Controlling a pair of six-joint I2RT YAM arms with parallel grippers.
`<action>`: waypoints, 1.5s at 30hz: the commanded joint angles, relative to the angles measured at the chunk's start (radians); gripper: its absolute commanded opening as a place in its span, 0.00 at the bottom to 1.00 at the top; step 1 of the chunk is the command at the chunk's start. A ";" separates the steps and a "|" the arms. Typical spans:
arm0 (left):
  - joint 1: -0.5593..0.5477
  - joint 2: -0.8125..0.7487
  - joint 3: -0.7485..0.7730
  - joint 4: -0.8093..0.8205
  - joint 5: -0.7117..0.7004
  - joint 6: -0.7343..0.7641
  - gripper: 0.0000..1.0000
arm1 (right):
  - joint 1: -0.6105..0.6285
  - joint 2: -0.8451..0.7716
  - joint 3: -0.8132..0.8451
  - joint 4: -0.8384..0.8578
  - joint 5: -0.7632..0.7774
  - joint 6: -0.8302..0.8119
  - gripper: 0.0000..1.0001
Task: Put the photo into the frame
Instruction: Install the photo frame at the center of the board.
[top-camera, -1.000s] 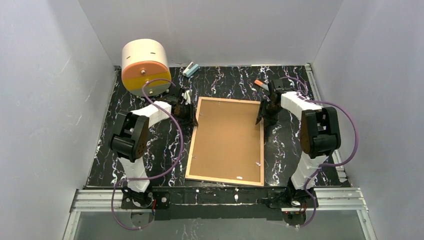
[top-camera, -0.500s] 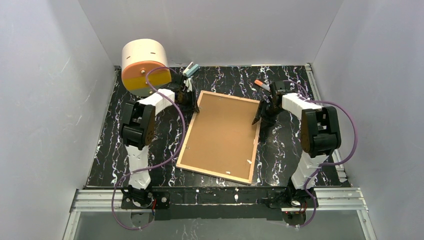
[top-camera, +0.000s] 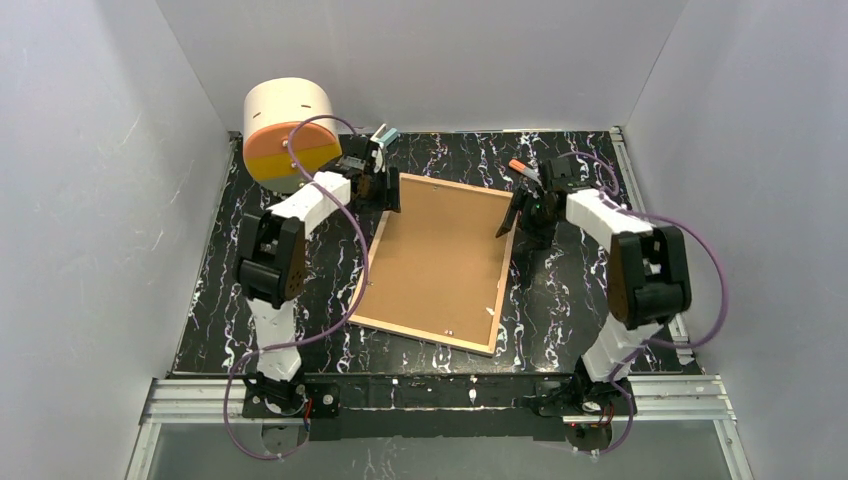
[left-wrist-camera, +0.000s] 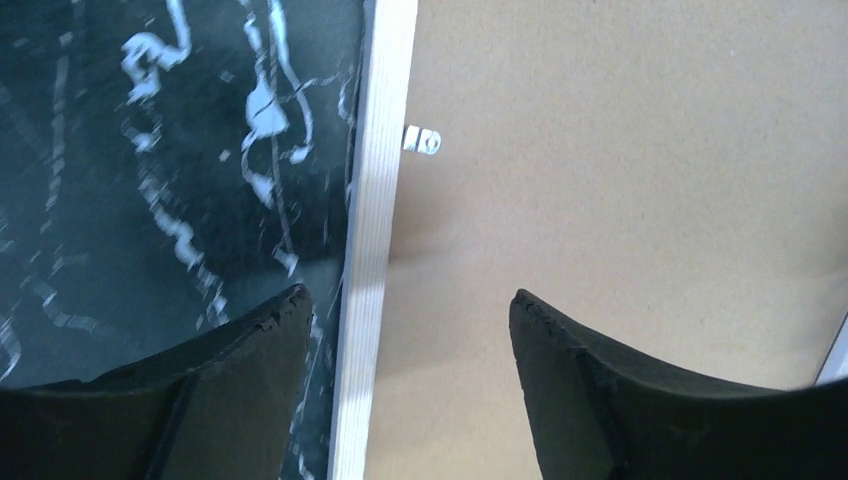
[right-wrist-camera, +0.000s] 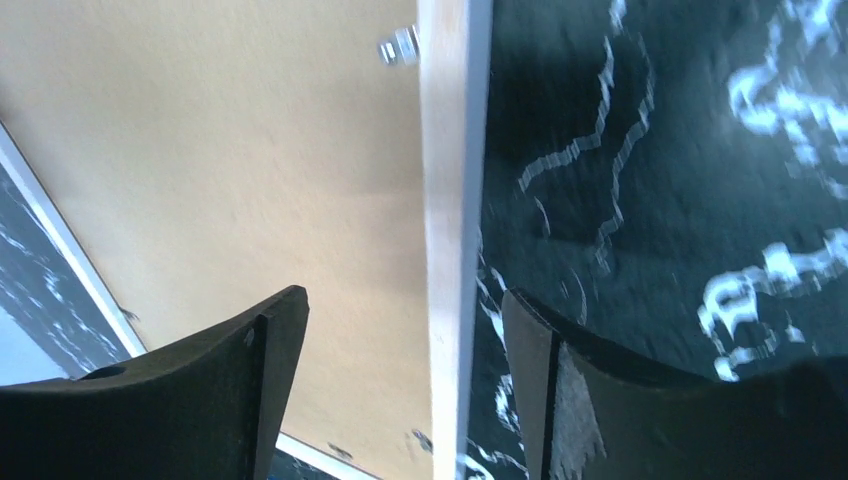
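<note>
Both tools have just let go: the left tool (left-wrist-camera: 405, 300) and right tool (right-wrist-camera: 402, 297) stand with fingers apart, each straddling a side rim of the large light-wood rectangular picture frame (top-camera: 420, 337), which lies skewed between them, slid away from their bases. Its plain brown backing board (top-camera: 440, 255), held by small metal tabs (left-wrist-camera: 422, 140), still blocks the way, and no photo shows; a cream-and-orange drum (top-camera: 290, 135) sits beyond the left tool.

Your left arm (top-camera: 310, 205) reaches forward with its wrist turned inward; your right arm (top-camera: 600, 212) mirrors it from the opposite side. Your left gripper (left-wrist-camera: 405, 300) points down with its jaws parted wide, and your right gripper (right-wrist-camera: 400, 300) is spread the same way.
</note>
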 joint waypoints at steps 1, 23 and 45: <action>-0.004 -0.207 -0.088 -0.065 -0.121 0.035 0.72 | 0.011 -0.187 -0.123 -0.062 0.052 -0.066 0.81; -0.004 -0.581 -0.658 0.063 -0.036 -0.087 0.69 | 0.367 -0.294 -0.374 -0.134 0.050 -0.065 0.53; -0.004 -0.612 -0.776 0.097 -0.069 -0.079 0.61 | 0.395 -0.219 -0.387 -0.188 0.158 -0.047 0.40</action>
